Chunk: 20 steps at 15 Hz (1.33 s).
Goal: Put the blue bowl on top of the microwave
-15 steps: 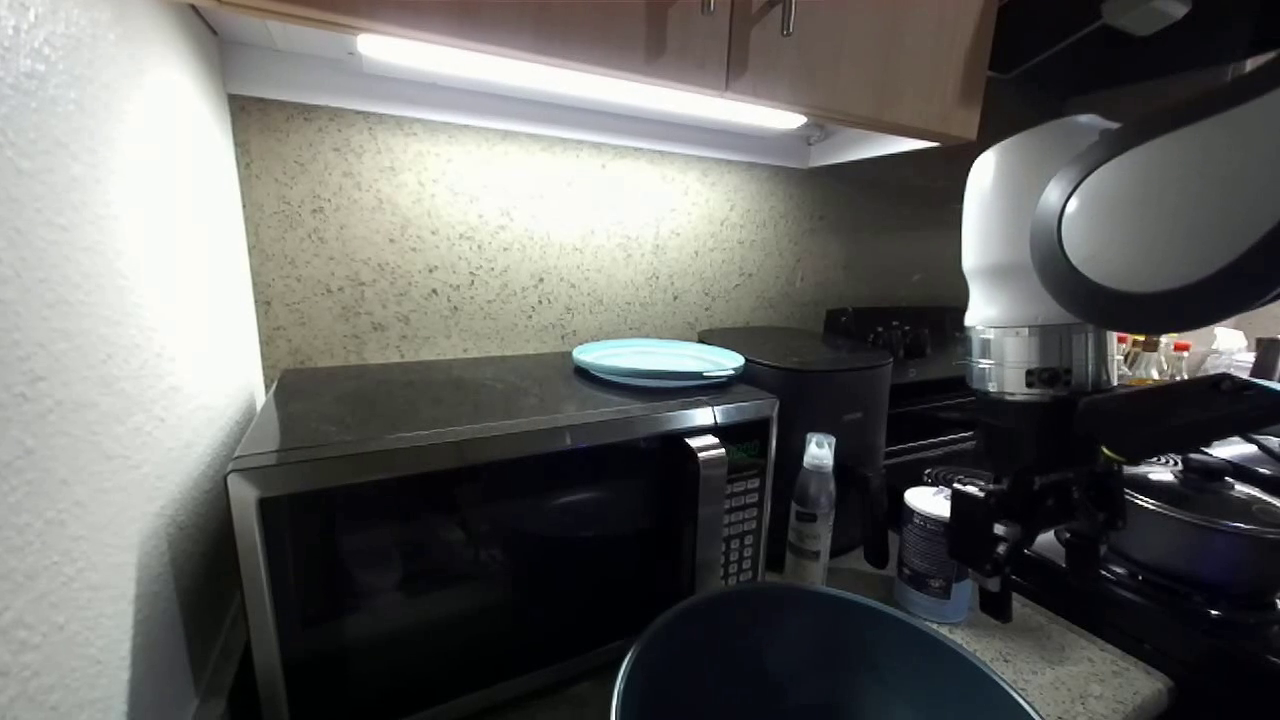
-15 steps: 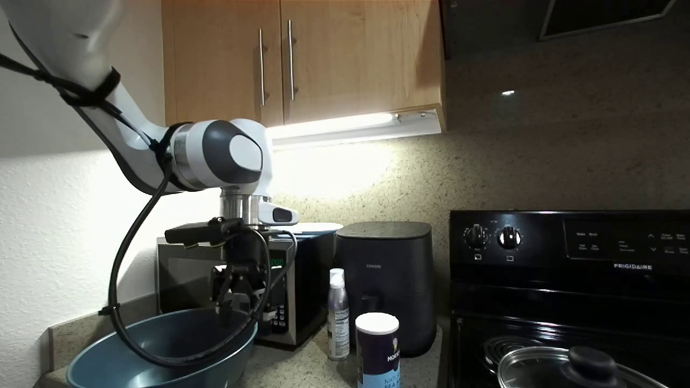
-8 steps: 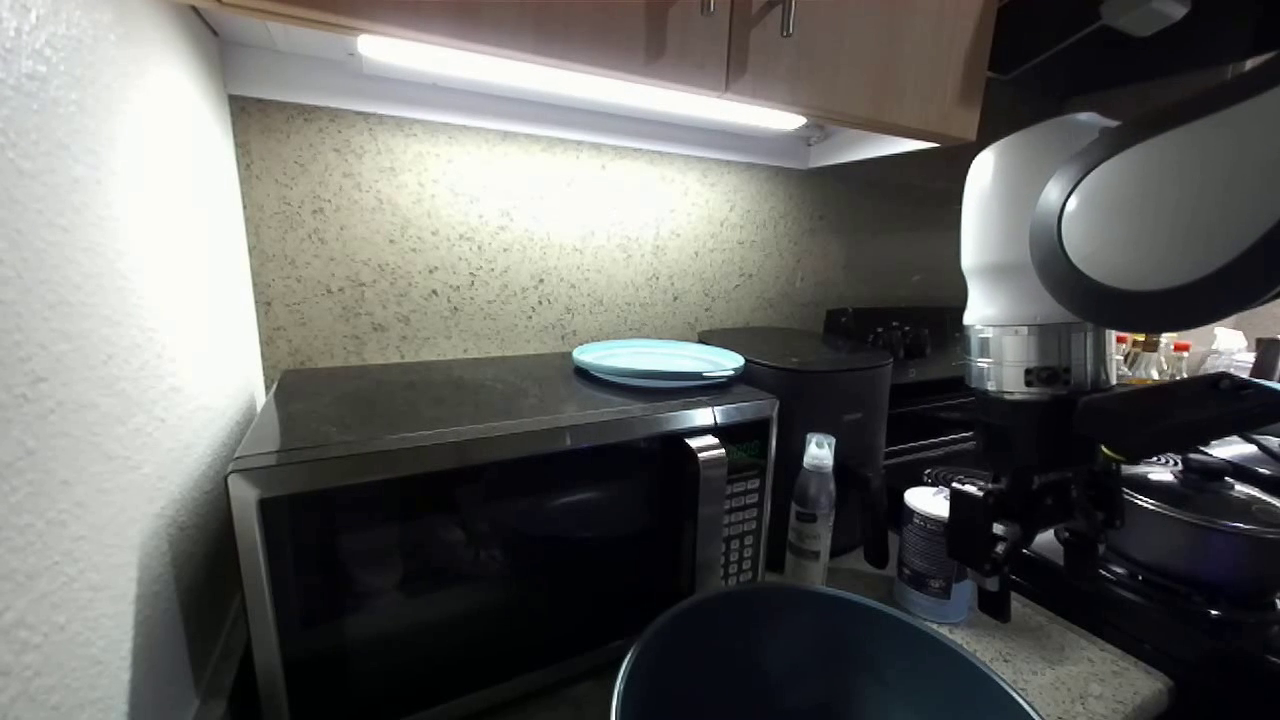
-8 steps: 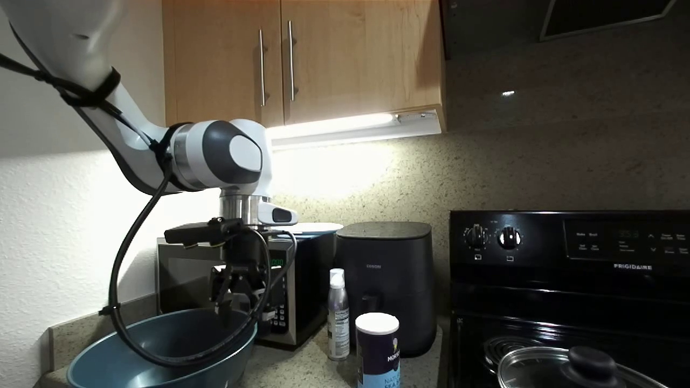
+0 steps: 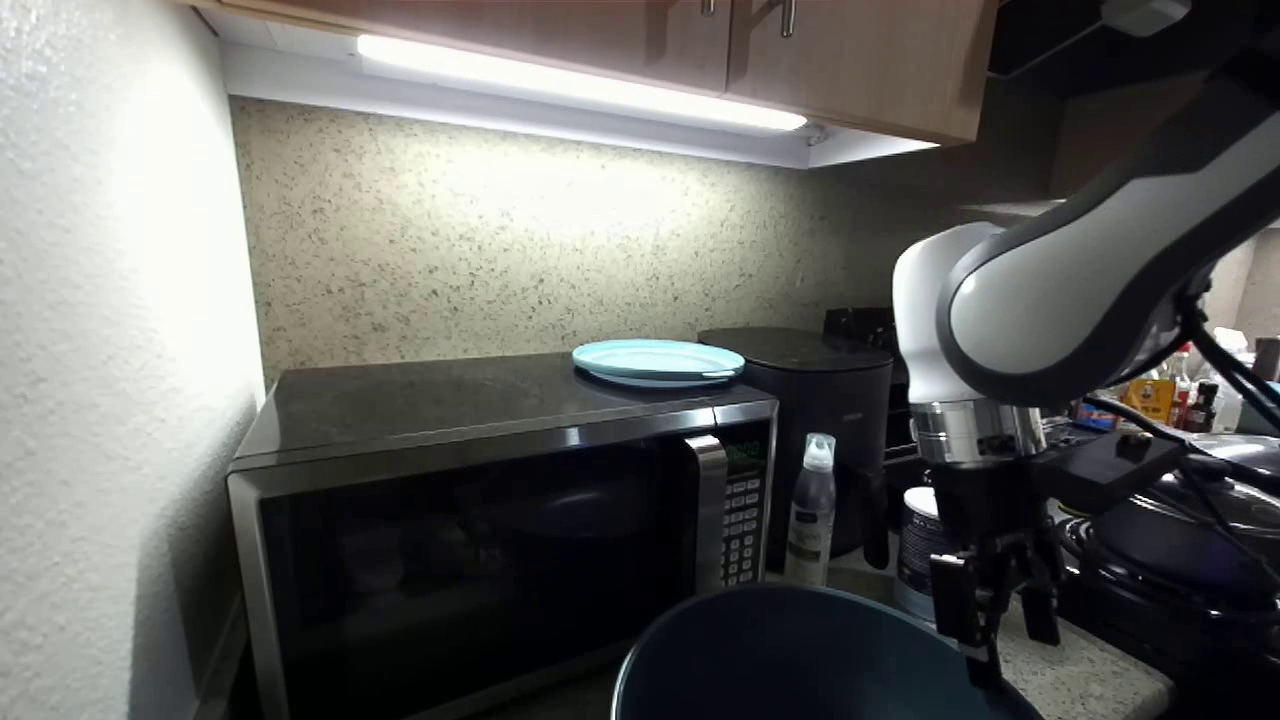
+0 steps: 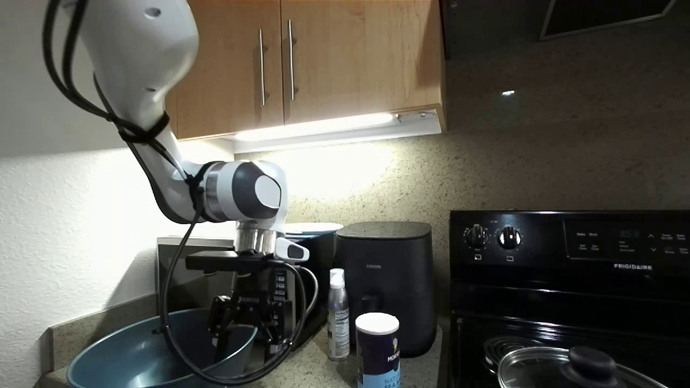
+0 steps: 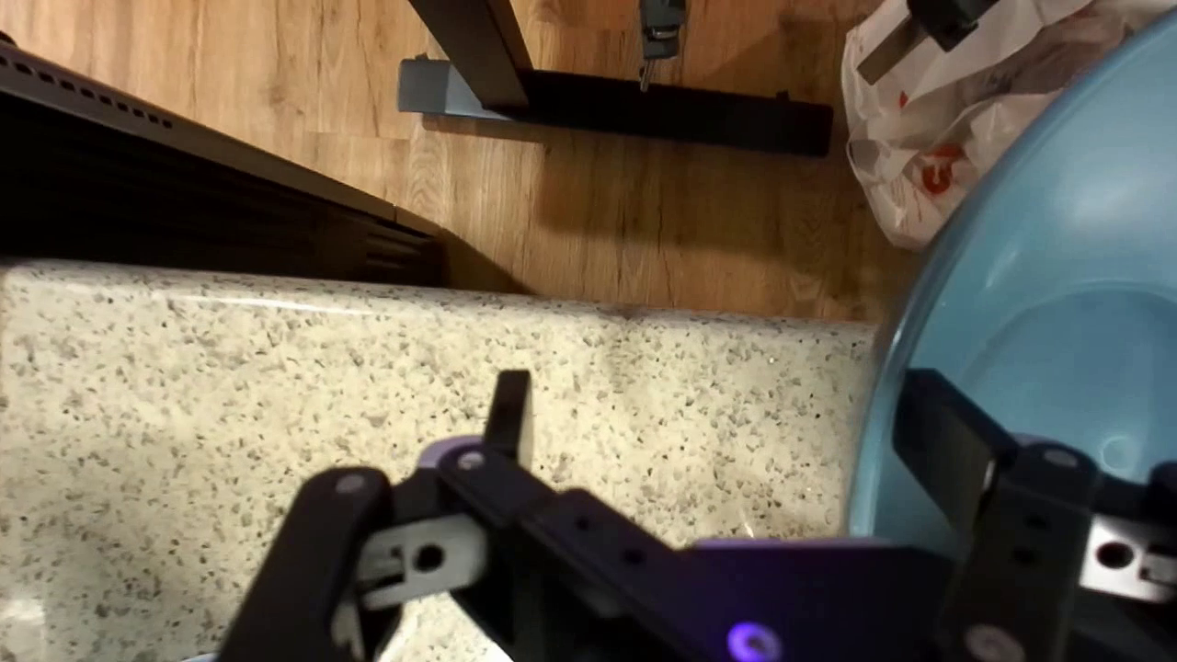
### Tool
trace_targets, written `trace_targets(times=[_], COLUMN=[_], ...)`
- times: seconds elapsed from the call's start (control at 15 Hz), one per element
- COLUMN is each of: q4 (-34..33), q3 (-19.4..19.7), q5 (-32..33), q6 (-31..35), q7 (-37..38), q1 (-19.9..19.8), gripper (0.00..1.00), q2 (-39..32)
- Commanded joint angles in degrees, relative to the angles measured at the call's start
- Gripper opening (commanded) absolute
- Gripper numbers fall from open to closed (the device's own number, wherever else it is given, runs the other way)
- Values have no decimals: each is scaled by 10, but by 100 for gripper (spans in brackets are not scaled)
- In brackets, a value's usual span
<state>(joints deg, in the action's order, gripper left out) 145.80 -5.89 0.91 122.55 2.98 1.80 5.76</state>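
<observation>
The blue bowl (image 5: 780, 660) sits on the counter in front of the microwave (image 5: 480, 420); the bowl (image 6: 135, 345) and microwave (image 6: 323, 253) show in both exterior views. The bowl (image 7: 1057, 276) is at the right of the wrist view. My gripper (image 7: 722, 409) is open and empty, pointing down, its fingers on either side of the bowl's rim. One finger is inside the bowl, close to the wall; the other is outside over the counter, with a wide gap. Whether the inner finger touches is unclear. The gripper also shows in both exterior views (image 5: 1010, 650) (image 6: 247, 349).
A pale-blue plate (image 5: 655, 360) lies on the microwave's top right. A black air fryer (image 6: 388, 285), a spray bottle (image 6: 338, 318) and a salt canister (image 6: 377, 350) stand right of the microwave. A lit cabinet (image 6: 356, 59) hangs above. The stove (image 6: 539, 302) is at right.
Within the last half second my gripper has moved down to the bowl's rim, one finger now inside the bowl. The bowl, plate and microwave have not moved.
</observation>
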Motion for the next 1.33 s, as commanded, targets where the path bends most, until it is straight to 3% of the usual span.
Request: trace_targets(times=[0.0, 0.07, 0.4, 0.47, 0.6, 1.13, 1.27], q4=[-47, -22, -25, -22, -20, -21, -21], q3=[10, 10, 8, 8, 8, 13, 15], q5=[18, 3, 6, 7, 7, -13, -19], q6=[-31, -8, -1, 6, 12, 14, 13], q7=[-27, -14, -13, -7, -8, -12, -10], q1=[5, 7, 9, 10, 11, 11, 11], gripper=[100, 100, 100, 75, 67, 13, 7], q2=[-64, -36, -45, -44, -43, -43, -42])
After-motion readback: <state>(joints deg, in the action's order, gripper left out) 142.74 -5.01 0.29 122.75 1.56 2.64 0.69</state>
